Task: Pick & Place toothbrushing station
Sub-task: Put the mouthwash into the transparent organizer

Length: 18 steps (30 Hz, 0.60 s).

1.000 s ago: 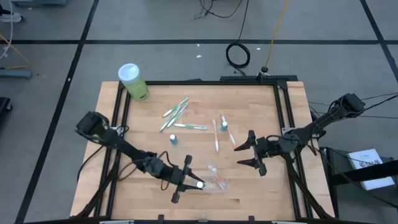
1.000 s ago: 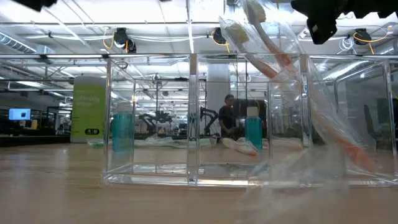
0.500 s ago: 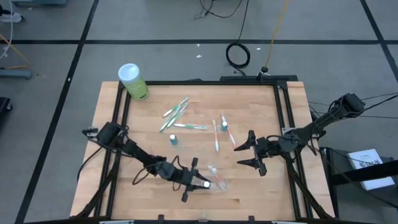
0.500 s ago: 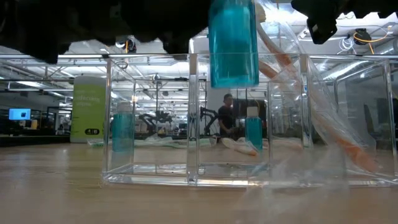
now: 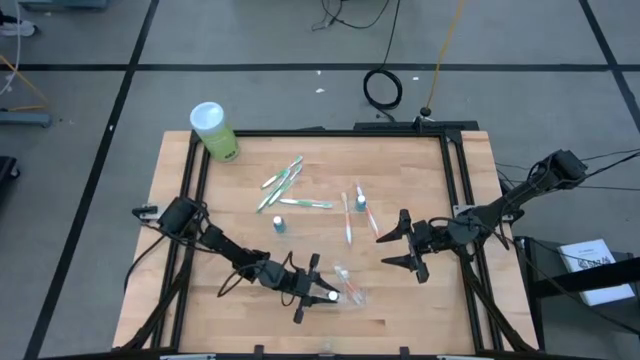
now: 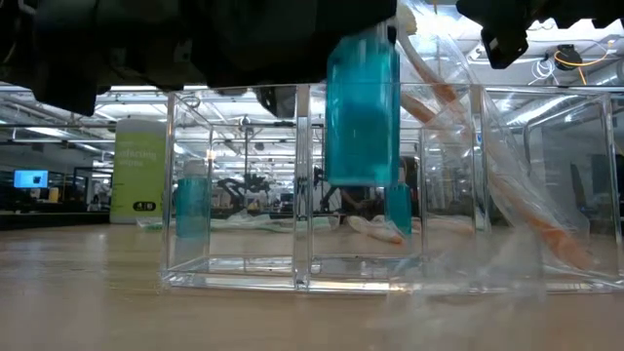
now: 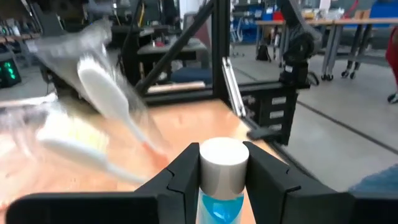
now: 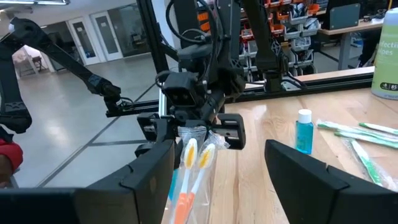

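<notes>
Wooden table (image 5: pixel 420 300), three tubes (image 5: pixel 279 225), perhaps six toothbrushes (image 5: pixel 282 182)

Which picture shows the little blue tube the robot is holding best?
The left wrist view: the blue tube sits big between the left hand's fingers. The low view shows its body, cap hidden. From above, only its white cap shows.
</notes>
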Tool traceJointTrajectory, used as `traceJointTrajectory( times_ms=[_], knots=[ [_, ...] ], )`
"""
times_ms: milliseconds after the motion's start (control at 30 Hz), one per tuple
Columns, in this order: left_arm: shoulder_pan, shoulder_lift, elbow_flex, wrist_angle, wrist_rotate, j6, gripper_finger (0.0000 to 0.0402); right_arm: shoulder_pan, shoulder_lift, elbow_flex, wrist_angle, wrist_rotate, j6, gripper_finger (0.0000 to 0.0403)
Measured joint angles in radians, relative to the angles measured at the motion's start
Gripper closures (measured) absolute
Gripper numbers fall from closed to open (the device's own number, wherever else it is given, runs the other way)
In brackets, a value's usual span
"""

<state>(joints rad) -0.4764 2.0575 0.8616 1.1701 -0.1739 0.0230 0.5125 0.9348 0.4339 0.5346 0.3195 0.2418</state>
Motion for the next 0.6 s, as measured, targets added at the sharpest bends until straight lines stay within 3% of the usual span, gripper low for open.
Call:
traceJointTrajectory(
  times_ms=[600],
  knots=[
    [0.0,-0.003,0.001,-0.138,-0.022,-0.042,0.0287,0.0,0.0,0.001,0.0,0.001,0.0,0.0161]
  ],
)
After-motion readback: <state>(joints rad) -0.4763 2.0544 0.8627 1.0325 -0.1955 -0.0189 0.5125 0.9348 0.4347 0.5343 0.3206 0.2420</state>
